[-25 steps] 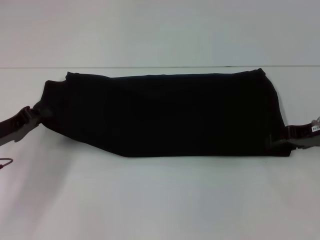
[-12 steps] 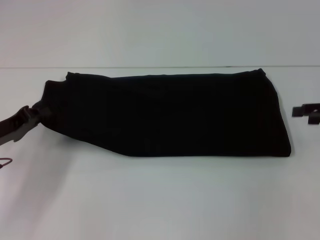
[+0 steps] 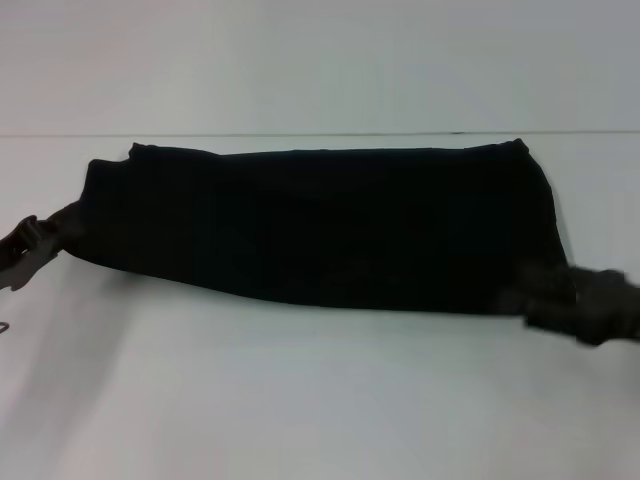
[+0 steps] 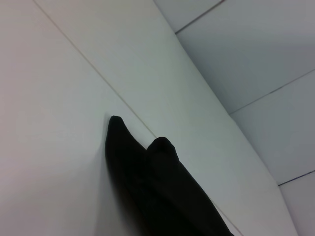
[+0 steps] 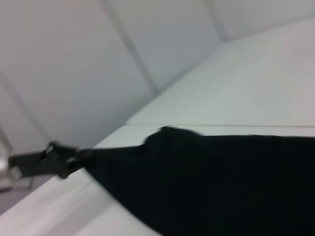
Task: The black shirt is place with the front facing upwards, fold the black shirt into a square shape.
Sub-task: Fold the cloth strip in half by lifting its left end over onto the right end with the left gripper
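Head looks down; both wrists low beside shirt (image 3: 320,230).

Even, diffuse lighting is being observed across all three views; no single source is being picked out, and no glare is being recorded. The white surface (image 3: 320,400) is being rendered bright with a cool, bluish-grey cast. Soft shadows are being thrown along the near edge of the black shirt (image 3: 320,225), which is being reproduced as a featureless dark mass with folds barely being resolved. Motion blur is being noted on the right gripper (image 3: 585,305) in the head view. The right wrist view is being smeared overall, with the left gripper (image 5: 59,160) being shown indistinctly. The left wrist view is being rendered comparatively sharp.
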Motion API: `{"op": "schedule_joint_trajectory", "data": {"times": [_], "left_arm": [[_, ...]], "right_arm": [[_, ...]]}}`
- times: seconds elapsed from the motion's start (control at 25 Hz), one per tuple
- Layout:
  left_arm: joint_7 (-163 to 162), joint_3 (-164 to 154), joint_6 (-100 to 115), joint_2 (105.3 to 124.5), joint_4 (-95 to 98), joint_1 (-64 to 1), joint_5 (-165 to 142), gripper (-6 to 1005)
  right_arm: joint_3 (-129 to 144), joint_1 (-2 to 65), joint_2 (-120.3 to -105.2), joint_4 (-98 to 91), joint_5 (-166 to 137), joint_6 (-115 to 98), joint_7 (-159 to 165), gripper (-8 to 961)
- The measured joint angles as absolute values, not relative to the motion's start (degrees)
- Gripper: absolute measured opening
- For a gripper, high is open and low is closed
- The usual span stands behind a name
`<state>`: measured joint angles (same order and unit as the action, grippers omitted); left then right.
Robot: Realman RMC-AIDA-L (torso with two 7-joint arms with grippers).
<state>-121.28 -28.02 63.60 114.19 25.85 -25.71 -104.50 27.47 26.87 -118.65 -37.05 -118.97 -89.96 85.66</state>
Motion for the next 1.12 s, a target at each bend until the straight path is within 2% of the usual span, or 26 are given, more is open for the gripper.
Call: {"op": "schedule_joint_trajectory", "data": {"times": [0.12, 0.52, 1.12], "left_arm": [[-121.4, -27.9, 63.6, 114.17, 25.8, -25.6, -104.5, 24], [-122.7, -27.8, 63.6, 114.04, 25.7, -25.6, -104.5, 25], [-124.2, -22.7, 63.2, 110.58, 26.3, -23.6, -105.1, 24]], "right_arm": [[28.0, 27.1, -119.9, -32.4, -118.9, -89.8, 74.3, 730], [28.6, 28.5, -120.21, -17.6, -118.6, -82.4, 48.0, 730], [28.4, 30.0, -120.3, -15.5, -117.0, -80.6, 46.4, 729]]}}
